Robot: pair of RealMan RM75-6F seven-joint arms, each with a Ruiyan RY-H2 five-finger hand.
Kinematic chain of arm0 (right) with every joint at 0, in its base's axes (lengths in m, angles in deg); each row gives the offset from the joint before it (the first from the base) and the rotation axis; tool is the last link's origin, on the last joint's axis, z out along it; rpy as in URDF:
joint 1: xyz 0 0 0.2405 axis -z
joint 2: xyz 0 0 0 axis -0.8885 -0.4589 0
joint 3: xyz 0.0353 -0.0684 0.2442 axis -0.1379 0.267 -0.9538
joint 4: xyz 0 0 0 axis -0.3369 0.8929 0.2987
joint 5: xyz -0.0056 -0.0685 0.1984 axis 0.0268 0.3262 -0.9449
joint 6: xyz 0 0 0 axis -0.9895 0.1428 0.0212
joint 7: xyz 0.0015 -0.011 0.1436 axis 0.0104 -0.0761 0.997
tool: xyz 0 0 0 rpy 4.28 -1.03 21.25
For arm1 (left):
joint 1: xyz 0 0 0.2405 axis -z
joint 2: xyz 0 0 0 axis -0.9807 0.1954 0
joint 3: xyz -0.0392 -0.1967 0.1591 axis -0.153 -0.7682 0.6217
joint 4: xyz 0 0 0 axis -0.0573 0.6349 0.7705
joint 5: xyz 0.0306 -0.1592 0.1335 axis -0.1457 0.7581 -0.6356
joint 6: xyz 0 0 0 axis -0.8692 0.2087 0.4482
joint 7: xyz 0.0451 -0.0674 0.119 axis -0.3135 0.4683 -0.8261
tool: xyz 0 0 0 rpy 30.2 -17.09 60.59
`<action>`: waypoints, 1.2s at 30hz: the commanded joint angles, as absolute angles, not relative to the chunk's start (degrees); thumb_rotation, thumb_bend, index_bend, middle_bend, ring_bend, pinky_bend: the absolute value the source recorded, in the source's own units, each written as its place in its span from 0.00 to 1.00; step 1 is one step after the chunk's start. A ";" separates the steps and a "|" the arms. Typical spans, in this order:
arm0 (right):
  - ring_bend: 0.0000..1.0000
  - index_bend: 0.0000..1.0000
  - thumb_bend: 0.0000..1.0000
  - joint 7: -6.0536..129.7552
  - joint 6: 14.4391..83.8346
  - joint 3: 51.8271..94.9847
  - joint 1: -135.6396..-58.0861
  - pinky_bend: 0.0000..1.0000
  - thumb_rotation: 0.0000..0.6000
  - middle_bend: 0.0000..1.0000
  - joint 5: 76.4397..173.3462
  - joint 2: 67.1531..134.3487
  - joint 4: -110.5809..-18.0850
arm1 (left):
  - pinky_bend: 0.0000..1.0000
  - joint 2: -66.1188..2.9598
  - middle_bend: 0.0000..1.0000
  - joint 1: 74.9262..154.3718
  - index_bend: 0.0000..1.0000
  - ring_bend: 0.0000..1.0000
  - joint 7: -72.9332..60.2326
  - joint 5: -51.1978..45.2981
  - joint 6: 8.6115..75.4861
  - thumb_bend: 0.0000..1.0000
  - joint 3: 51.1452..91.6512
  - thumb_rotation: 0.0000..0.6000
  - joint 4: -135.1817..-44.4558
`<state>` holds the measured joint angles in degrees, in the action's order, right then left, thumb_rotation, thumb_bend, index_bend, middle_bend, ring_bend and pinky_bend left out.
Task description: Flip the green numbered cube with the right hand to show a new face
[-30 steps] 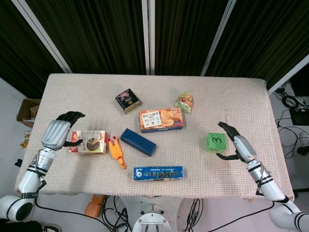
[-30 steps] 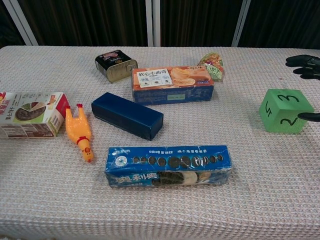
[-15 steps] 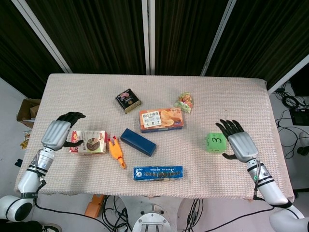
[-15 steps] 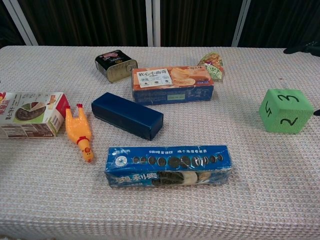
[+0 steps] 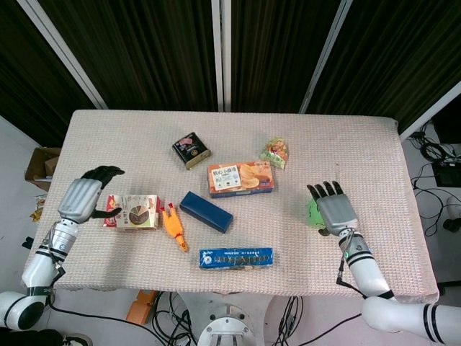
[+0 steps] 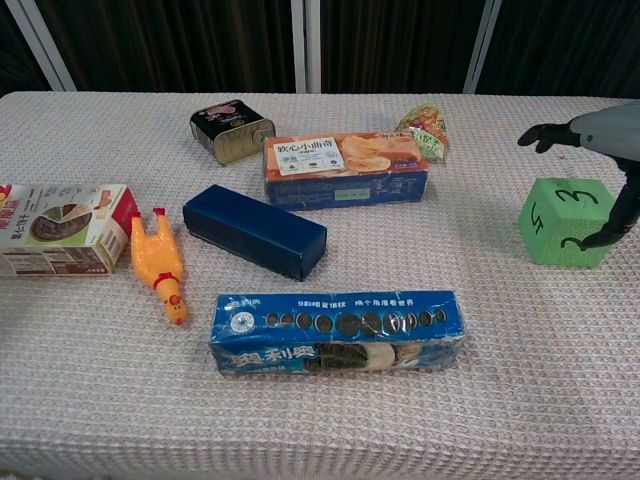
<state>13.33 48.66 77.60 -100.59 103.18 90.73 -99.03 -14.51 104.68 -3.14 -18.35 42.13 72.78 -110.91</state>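
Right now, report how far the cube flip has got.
Done: the right robot hand is over the green cube, fingers spread above its top and thumb at its front face. In hand: closing a grip; contact is unclear. Left: the flip itself; the 3 is on top.

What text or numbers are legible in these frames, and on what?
"3": top face of the green cube.
"2": its front face, partly hidden by the right hand.
Mark on its left face: unclear.
Chinese print on the orange biscuit box: "软心小曲奇"; blue cookie pack: "奥利奥"; carton: too small to read.
Tin, snack bag: blurred.
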 commanded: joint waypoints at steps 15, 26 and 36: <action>0.00 0.00 0.02 9.97 53.18 78.68 -103.53 0.00 1.00 0.25 98.96 93.79 -97.13 | 0.22 -13.63 0.18 104.59 0.22 0.14 -2.74 -18.46 41.56 0.17 73.09 1.00 -111.33; 0.07 0.00 0.22 15.37 55.82 78.56 -102.23 0.00 1.00 0.56 104.97 97.08 -93.43 | 0.22 -13.51 0.18 104.38 0.22 0.14 -2.85 -18.22 41.63 0.17 73.18 1.00 -111.23; 0.13 0.00 0.27 71.75 58.62 79.25 -92.53 0.00 1.00 0.67 140.93 101.66 -78.62 | 0.22 -14.04 0.18 104.23 0.22 0.14 -2.68 -18.67 41.69 0.17 73.52 1.00 -110.78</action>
